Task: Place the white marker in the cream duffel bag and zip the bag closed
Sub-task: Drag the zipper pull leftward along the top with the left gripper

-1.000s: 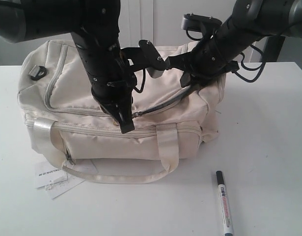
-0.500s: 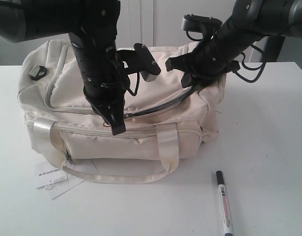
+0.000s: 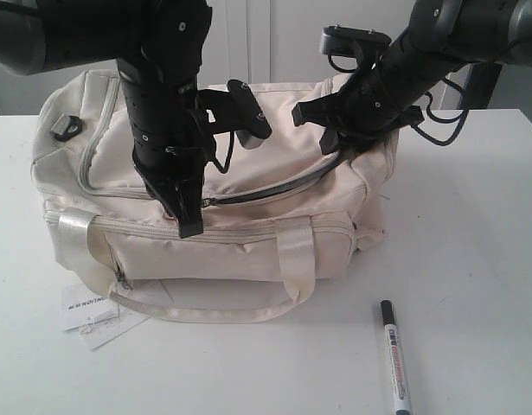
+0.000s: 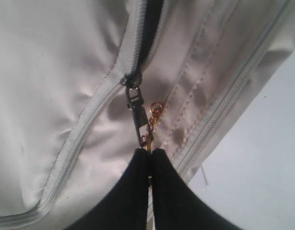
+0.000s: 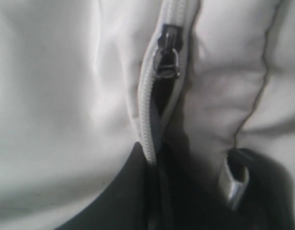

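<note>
The cream duffel bag [image 3: 248, 251] lies on the white table. Its top zipper gapes as a dark slit [image 3: 274, 183]. My left gripper [image 3: 189, 226] is shut on the dark zipper pull [image 4: 137, 115] with the gold clasp [image 4: 155, 111] beside it, below the slider [image 4: 133, 79]. My right gripper [image 3: 335, 149] is shut on the bag's zipper edge [image 5: 149, 129] at the other end of the slit, near a second slider [image 5: 167, 60]. The white marker [image 3: 394, 359], black cap pointing away, lies on the table in front of the bag's right end, apart from both grippers.
A small white paper tag [image 3: 92, 316] lies by the bag's front left corner. A satin handle [image 3: 205, 307] loops onto the table in front. A black end ring [image 5: 236, 177] sits beside my right fingers. Bare white table [image 3: 473, 225] spreads to the right.
My left gripper has slid left along the bag's top with the zipper pull, and the dark slit has grown longer. The right gripper has stayed put; the marker has not moved.
</note>
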`<state>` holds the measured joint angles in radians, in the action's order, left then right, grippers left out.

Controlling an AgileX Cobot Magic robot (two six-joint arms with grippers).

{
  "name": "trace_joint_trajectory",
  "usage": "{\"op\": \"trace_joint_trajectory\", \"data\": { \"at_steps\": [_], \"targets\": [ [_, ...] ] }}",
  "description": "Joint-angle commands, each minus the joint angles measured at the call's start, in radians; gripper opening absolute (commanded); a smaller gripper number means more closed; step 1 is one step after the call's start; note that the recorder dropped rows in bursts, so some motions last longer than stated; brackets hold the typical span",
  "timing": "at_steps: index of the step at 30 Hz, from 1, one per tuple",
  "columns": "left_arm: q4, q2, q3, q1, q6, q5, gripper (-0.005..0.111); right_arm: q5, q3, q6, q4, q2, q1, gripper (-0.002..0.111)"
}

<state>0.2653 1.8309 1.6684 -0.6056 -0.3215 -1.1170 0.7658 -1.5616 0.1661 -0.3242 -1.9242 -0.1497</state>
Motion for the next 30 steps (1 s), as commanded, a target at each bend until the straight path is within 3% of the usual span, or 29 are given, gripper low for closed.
{"op": "trace_joint_trajectory", "data": {
  "at_steps": [1,30],
  "targets": [
    [0.047,-0.017,-0.003,-0.004,0.011,-0.104,0.0,-0.032,-0.001,0.015,0.056,0.009,0.011,0.0],
    [0.048,-0.057,-0.004,0.098,0.004,-0.104,0.0,-0.034,-0.001,0.015,0.066,0.009,0.011,0.0]
  ]
}}
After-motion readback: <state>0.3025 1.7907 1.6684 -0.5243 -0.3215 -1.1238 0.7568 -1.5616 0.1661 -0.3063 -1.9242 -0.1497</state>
